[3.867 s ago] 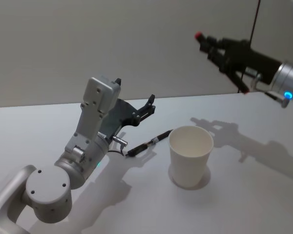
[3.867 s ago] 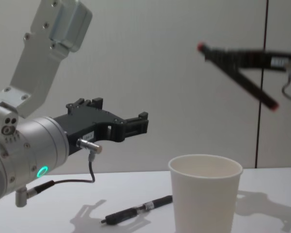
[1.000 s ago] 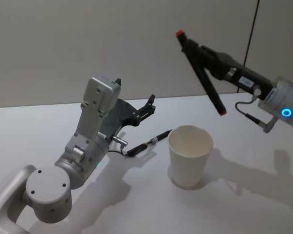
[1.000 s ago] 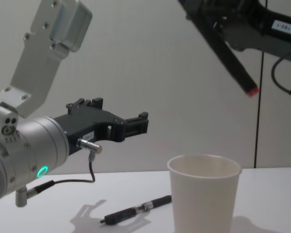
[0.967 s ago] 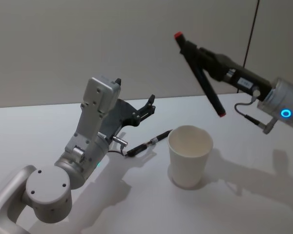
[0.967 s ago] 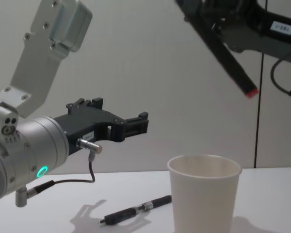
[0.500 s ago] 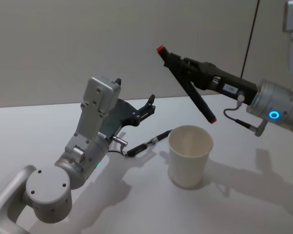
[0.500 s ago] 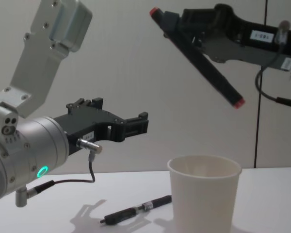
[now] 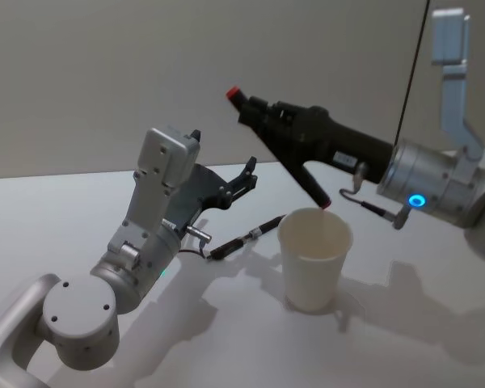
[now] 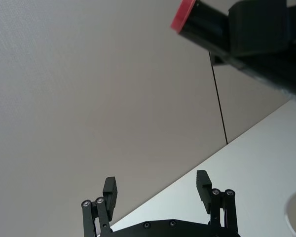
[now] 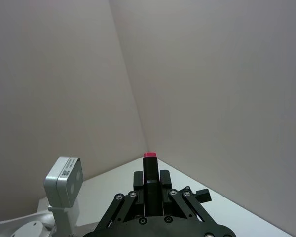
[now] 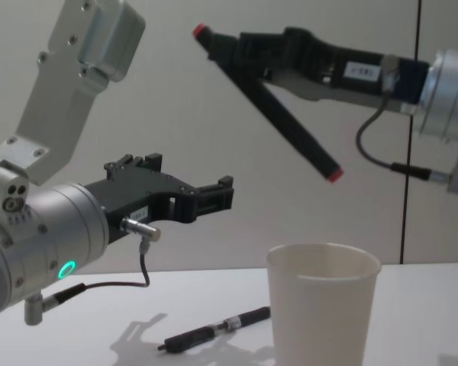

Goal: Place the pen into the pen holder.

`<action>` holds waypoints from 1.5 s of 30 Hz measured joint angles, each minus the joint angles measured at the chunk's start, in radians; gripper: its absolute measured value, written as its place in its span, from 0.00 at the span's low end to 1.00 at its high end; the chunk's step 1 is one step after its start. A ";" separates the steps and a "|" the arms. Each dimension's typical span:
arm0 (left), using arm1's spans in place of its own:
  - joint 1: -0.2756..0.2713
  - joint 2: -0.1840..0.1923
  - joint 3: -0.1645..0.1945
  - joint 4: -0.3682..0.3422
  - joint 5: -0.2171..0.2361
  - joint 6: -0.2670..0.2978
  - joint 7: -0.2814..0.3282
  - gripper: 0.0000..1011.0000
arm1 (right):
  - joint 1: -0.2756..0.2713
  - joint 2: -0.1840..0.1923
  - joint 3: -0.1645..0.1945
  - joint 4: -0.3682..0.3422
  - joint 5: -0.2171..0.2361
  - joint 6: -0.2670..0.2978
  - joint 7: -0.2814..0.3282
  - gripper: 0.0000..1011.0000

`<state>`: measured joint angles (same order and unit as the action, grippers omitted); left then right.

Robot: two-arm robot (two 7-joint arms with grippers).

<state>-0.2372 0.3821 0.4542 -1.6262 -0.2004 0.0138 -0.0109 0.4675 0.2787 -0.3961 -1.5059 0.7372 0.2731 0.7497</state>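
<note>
**Pen (image 12: pixel 298 141) held over pen holder (image 9: pixel 315 267): right gripper (image 12: pixel 244 49) clamped, left gripper (image 12: pixel 225 194) open**

1. Table (image 9: pixel 65 210). Plain white top, seen against a pale wall. Carries items 4 and 6.

2. Left gripper. Black, on the silver-grey left arm with a green light ring. It hovers above the table to the left of the pen holder, its two fingers spread apart with nothing between them.

3. Right gripper. Black, on a silver wrist with a blue light ring, reaching in from the right, high above the table. Its fingers are closed around the upper part of the pen.

4. Pen holder. White paper cup, tapered towards the base, with a rolled rim. It stands upright on the table, right of centre. No markings can be seen, and no contents are visible in the part of the inside that shows.

5. Pen. Thick, black and matte, straight-barrelled, with a red tip at each end. It is held at a steep slant, the upper end sticking out past the gripper fingers towards the left, the lower end pointing down and to the right. In the chest view the lower tip hangs above the holder's mouth, clear of the rim and not inside.

6. Slim pen (image 9: pixel 246 236). Black with a pale band at mid-length. It lies flat on the table just left of the pen holder, below the left gripper, untouched.
</note>
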 joint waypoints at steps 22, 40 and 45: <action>0.000 0.000 0.000 0.000 0.000 0.000 0.000 0.99 | -0.071 0.032 -0.042 -0.048 -0.108 -0.116 -0.103 0.18; 0.000 0.000 0.000 0.000 0.000 0.000 0.000 0.99 | -0.105 0.038 -0.056 -0.015 -0.113 -0.216 -0.166 0.18; 0.000 0.000 0.000 0.000 0.000 0.000 0.000 0.99 | -0.107 0.031 -0.062 0.002 -0.110 -0.233 -0.171 0.18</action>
<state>-0.2372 0.3821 0.4542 -1.6262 -0.2004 0.0138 -0.0109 0.3606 0.3102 -0.4582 -1.5041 0.6275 0.0400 0.5786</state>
